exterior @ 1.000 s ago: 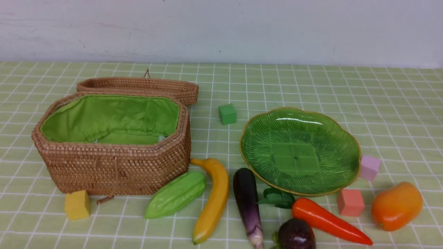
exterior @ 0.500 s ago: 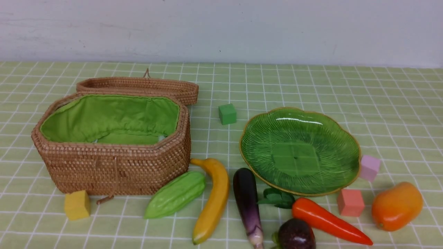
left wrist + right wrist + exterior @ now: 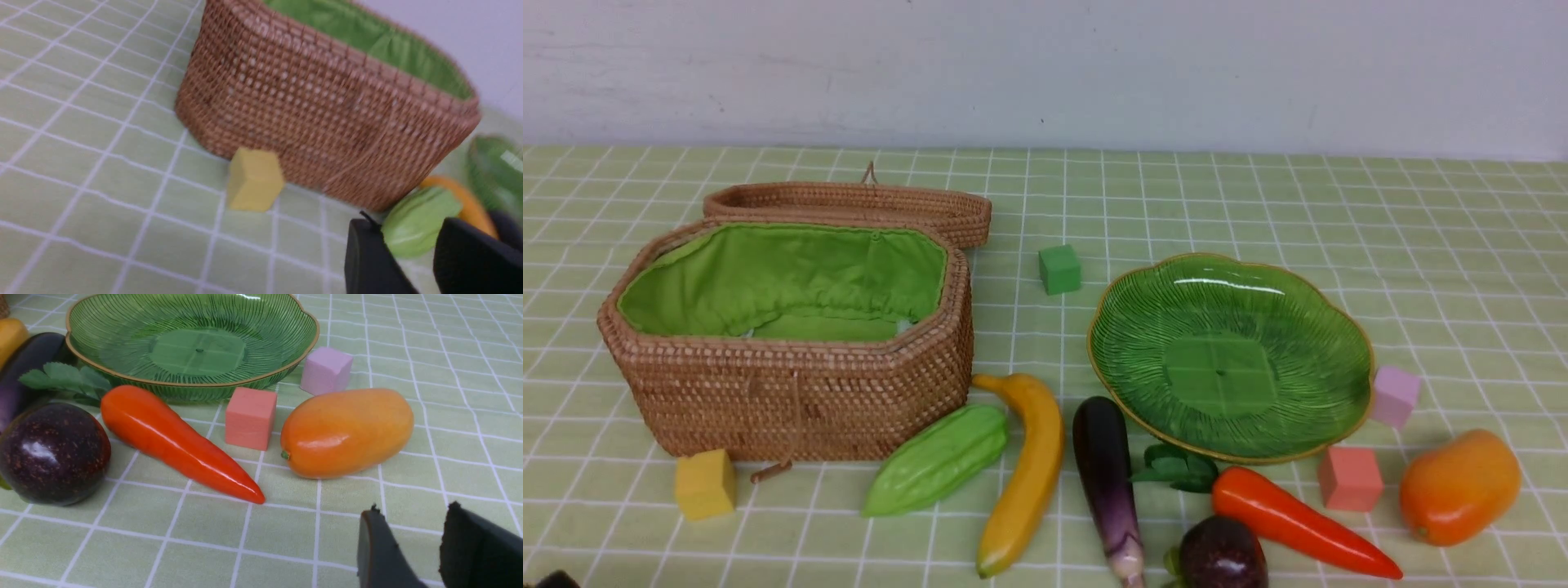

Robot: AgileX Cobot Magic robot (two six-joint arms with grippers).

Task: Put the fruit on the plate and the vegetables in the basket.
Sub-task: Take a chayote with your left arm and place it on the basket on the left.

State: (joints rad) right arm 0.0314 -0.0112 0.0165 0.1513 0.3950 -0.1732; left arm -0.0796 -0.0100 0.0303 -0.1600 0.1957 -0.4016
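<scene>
Change: dark tip is newly seen at the near left corner; all objects are left unmoved.
Containers: basket, lid folded back, only green lining seen inside; plate, only its ribbed surface shown.
Vegetables: gourd, eggplant, carrot, laid on the cloth, near side.
Fruit: banana between gourd and eggplant; purple fruit nearest; mango right of plate.
Tools: left gripper spread, nothing held, at the near left corner; right gripper spread, nothing held, near mango.
</scene>
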